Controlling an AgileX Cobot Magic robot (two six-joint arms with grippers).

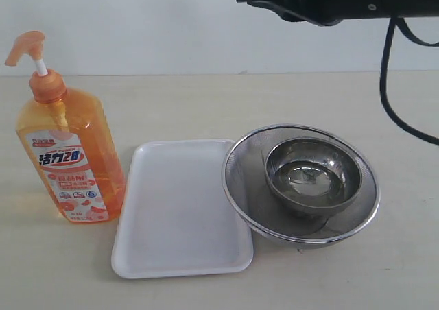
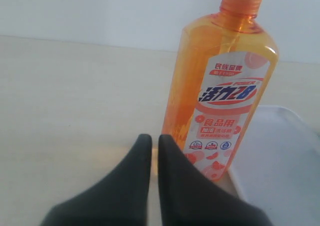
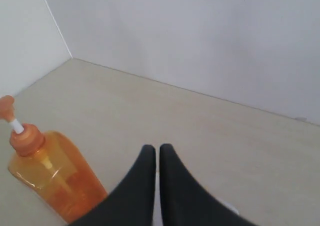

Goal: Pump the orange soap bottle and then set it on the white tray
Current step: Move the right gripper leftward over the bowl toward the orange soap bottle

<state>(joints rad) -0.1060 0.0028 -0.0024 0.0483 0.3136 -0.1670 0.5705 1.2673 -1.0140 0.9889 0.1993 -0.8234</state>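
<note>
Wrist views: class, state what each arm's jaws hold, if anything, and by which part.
Nothing is held. The left gripper and right gripper both show jaws shut together, empty; the orange soap bottle stands free, ungripped.

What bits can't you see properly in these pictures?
- Left wrist view: the orange soap bottle loses its pump head past the top edge, and the white tray is cut by the right edge.
- Right wrist view: the bottle's lower part is cut off by the bottom edge.
- Exterior view: the label's small print is too tiny to read, and the strainer covers the tray's far right corner.
</note>
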